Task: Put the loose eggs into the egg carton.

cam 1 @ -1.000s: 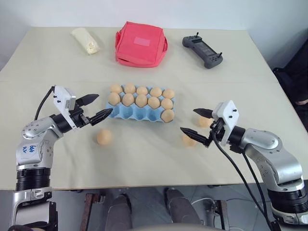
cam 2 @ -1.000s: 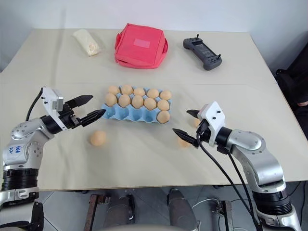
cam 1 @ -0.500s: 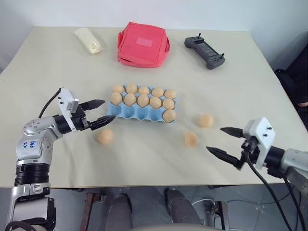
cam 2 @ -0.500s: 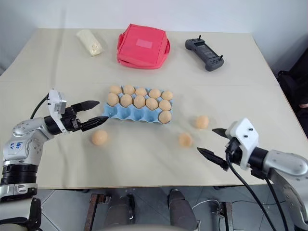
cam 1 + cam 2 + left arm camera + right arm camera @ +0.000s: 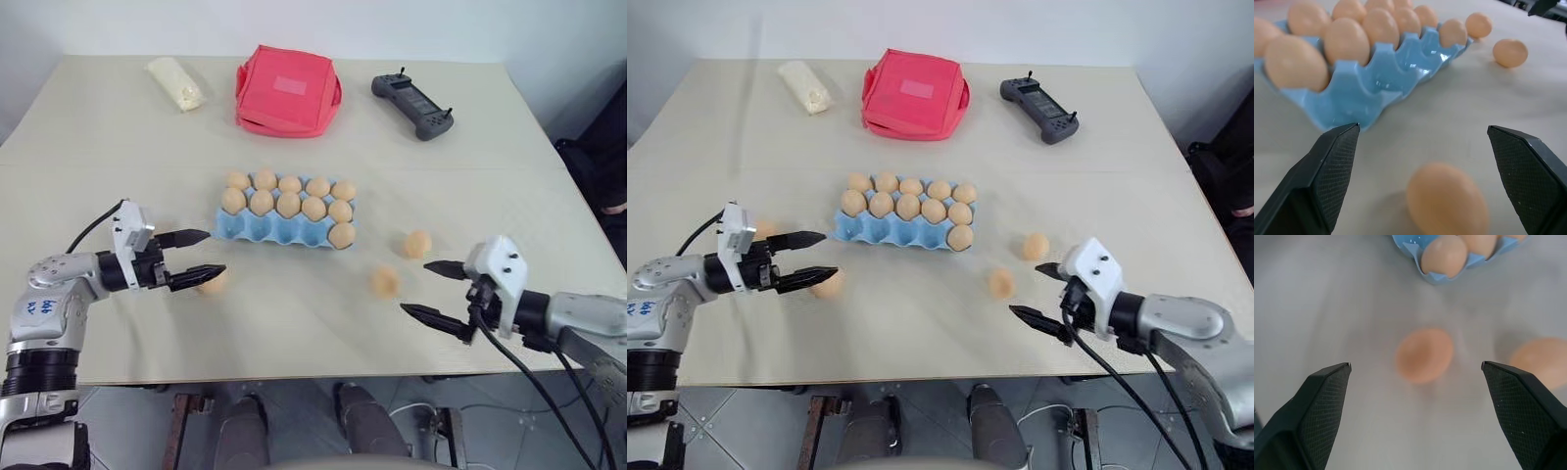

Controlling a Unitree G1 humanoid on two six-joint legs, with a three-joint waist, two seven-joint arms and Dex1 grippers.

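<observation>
The light blue egg carton [image 5: 266, 232] sits mid-table. Its two back rows are full, and the front row holds one egg at its right end. One loose egg [image 5: 830, 287] lies in front of the carton's left end. My left gripper [image 5: 216, 252] is open, well above the table, and this egg [image 5: 1447, 200] lies just ahead between its fingers. Two more loose eggs [image 5: 384, 282] [image 5: 418, 244] lie right of the carton. My right gripper [image 5: 413, 287] is open beside them, and the nearer egg [image 5: 1424, 355] lies ahead of its spread fingers.
A red fabric bag [image 5: 287, 90], a black handheld controller [image 5: 412, 106] and a pale wrapped packet [image 5: 174, 82] lie along the back of the table. The table's front edge [image 5: 294, 377] runs close behind both grippers.
My right gripper has drawn back toward the front edge, uncovering the two right-hand eggs. My left gripper has moved from the carton's left end toward the front edge.
</observation>
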